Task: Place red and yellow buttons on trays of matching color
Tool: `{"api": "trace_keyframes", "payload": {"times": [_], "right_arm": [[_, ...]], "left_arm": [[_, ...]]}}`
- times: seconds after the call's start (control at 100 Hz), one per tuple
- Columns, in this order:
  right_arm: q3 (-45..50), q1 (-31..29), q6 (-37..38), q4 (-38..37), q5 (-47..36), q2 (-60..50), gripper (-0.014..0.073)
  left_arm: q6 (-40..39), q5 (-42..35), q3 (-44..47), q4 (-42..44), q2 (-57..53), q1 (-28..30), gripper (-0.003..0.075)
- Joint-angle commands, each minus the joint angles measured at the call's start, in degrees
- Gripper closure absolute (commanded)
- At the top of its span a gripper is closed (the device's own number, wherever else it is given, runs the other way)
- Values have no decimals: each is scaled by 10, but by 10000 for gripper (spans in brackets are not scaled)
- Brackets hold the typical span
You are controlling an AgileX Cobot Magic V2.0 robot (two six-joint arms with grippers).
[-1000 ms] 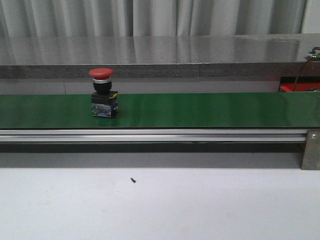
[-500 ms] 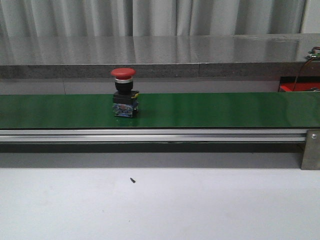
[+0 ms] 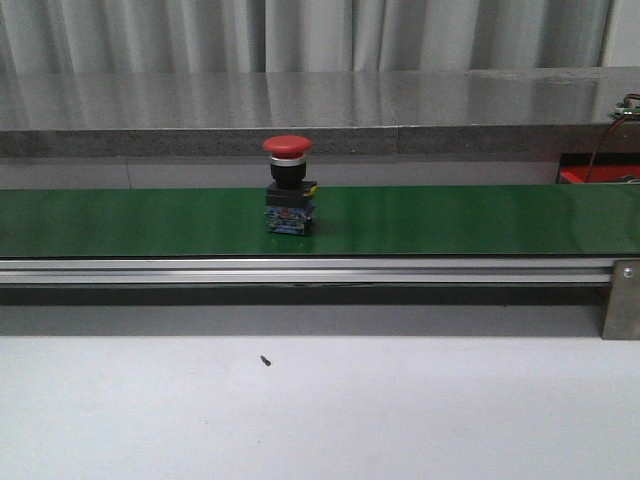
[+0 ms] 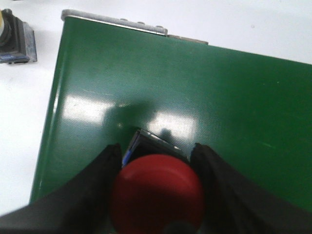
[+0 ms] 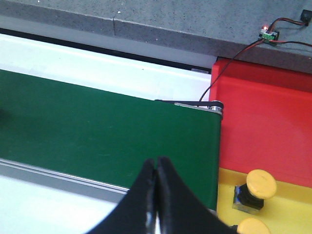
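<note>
Item 1. My left gripper (image 4: 157, 151): two dark fingers (image 4: 102, 180) spread about as wide as a button cap, one on each side of red button A (image 4: 157, 195). The cap hides the places where the fingers would meet the body, so I cannot tell whether I am pinching it or only flanking it.

Item 2. Red button A: between my left fingers, over the green belt (image 4: 195, 97) near its end. Long axis upright, red cap pointing up at my wrist camera, blue-edged base below.

Item 3. Loose button (image 4: 17, 39): on the white table (image 4: 19, 122), off the belt, well apart from my left fingers past the belt's end corner. Grey block base; its cap is cut off by the frame edge.

Item 4. Red button B (image 3: 288, 185): stands on the belt between my two arms, neither gripper near it. Long axis vertical, red mushroom cap on top, black collar, blue base flat on the belt.

Item 5. My right gripper (image 5: 156, 163): fingers pressed together, nothing between them, above the belt's near edge.

Item 6. Red tray (image 5: 263, 117): just beyond the belt's end, to the side of my right fingers.

Item 7. Yellow tray (image 5: 226, 195): adjoining the red tray, closer to my right fingers. It holds yellow buttons (image 5: 261, 183), caps up.
</note>
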Motion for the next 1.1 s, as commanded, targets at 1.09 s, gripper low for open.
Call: {"api": "trace_keyframes", "payload": {"times": [1.09], "right_arm": [[-13, 1, -4, 10, -40, -4, 662]], "left_arm": [[152, -119, 124, -147, -380, -73, 145]]}}
